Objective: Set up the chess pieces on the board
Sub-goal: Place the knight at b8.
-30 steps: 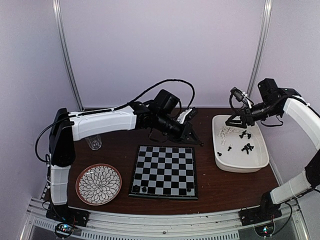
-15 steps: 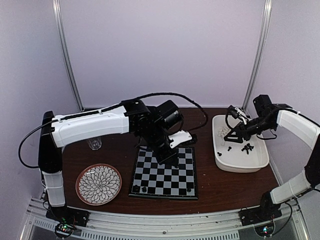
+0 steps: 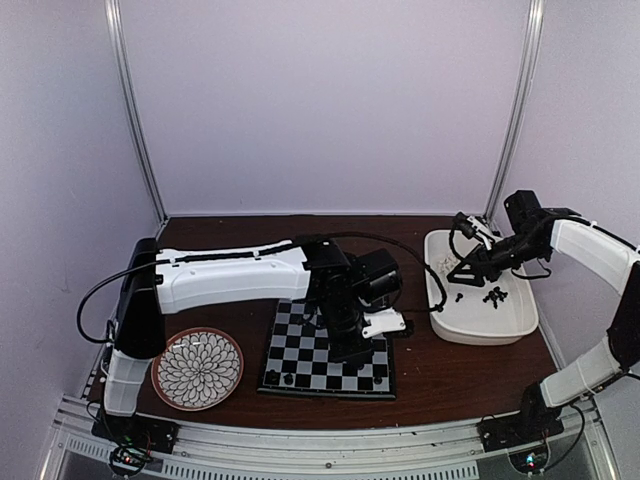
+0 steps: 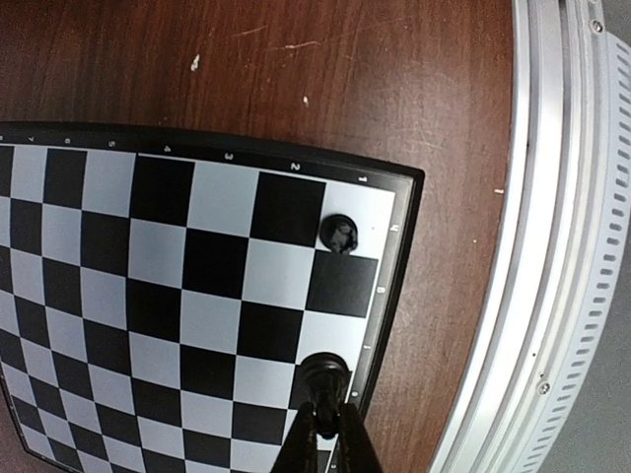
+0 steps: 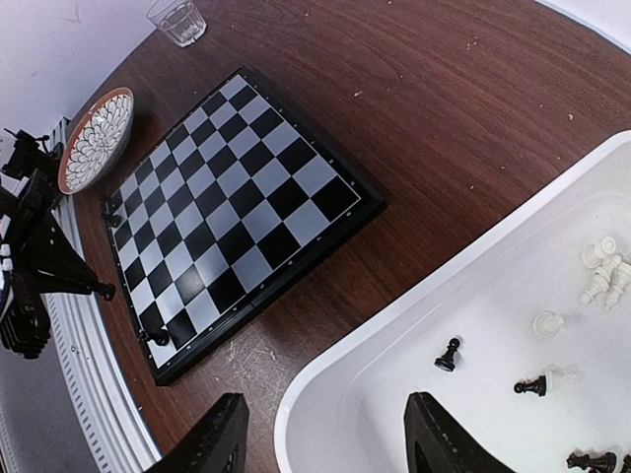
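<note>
L gripper (image 4: 323, 419) clamped on black piece (image 4: 323, 372) over board (image 3: 295, 355), near row by near-right corner. Second black piece (image 4: 340, 234) stands on corner sq. Board lies mid near edge of table (image 3: 450, 380). R gripper (image 5: 325, 439), fingers apart, hangs over tub (image 3: 480, 332) at right edge, loose pieces (image 5: 449, 355) inside.

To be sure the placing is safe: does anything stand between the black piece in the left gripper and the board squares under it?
Nothing visible does. The left gripper holds the black piece over bare squares at the edge of the board. The nearest standing piece is apart from it, by the corner.
</note>
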`<state>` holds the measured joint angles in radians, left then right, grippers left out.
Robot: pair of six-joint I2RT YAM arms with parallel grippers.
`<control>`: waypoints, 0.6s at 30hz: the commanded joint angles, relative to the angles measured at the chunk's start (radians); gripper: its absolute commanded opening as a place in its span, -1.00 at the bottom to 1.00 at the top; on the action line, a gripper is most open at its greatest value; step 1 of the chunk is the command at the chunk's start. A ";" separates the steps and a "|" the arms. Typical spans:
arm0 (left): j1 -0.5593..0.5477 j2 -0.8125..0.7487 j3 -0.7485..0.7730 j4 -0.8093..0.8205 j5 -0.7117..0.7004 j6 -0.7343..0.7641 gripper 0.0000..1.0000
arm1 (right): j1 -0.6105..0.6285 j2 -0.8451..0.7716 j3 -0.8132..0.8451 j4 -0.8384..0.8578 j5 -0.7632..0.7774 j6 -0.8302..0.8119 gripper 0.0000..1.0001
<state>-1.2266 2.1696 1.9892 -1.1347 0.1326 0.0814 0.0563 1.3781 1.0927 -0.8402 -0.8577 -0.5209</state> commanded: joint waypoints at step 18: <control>-0.042 0.167 0.161 -0.094 -0.068 0.024 -1.00 | -0.003 0.016 -0.002 -0.012 0.002 -0.032 0.14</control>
<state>-1.2613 2.3215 2.1227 -1.1934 0.0734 0.0887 0.0563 1.3872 1.0927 -0.8417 -0.8574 -0.5392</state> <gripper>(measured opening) 0.048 0.572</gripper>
